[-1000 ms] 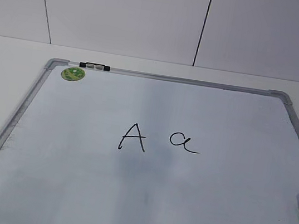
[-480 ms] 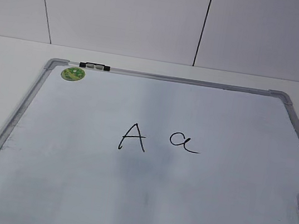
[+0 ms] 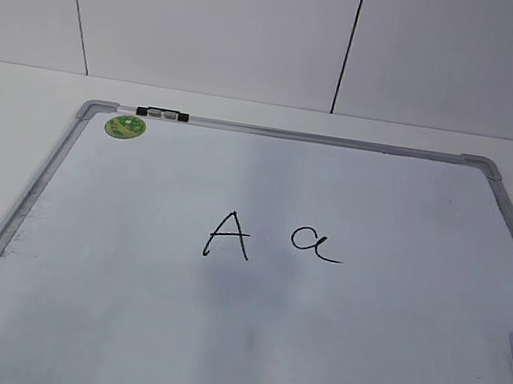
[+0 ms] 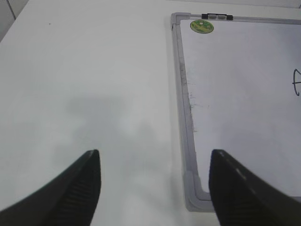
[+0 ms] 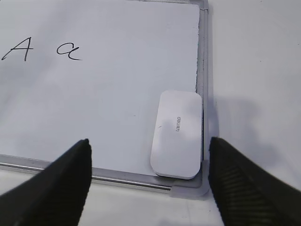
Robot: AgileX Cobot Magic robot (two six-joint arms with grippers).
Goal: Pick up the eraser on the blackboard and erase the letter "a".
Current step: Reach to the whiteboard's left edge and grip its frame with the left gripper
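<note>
**Eraser at the board's corner, long side along the frame**

We saw the eraser (image 5: 178, 134) flat in the blackboard (image 5: 117, 94) corner, apparently touching the frame. The letter "a" (image 5: 68, 51) was well apart. Right gripper (image 5: 150, 188) and left gripper (image 4: 153, 188) stood wide, empty.

Between the right fingers (image 5: 54, 181) the eraser (image 5: 178, 134) lies flat in the board (image 5: 117, 80) corner, its far side against the frame (image 5: 204, 70), with bare board toward the "a" (image 5: 68, 50). Between the left fingers (image 4: 75, 188) lies bare tabletop (image 4: 84, 80) and the frame's near corner.
</note>
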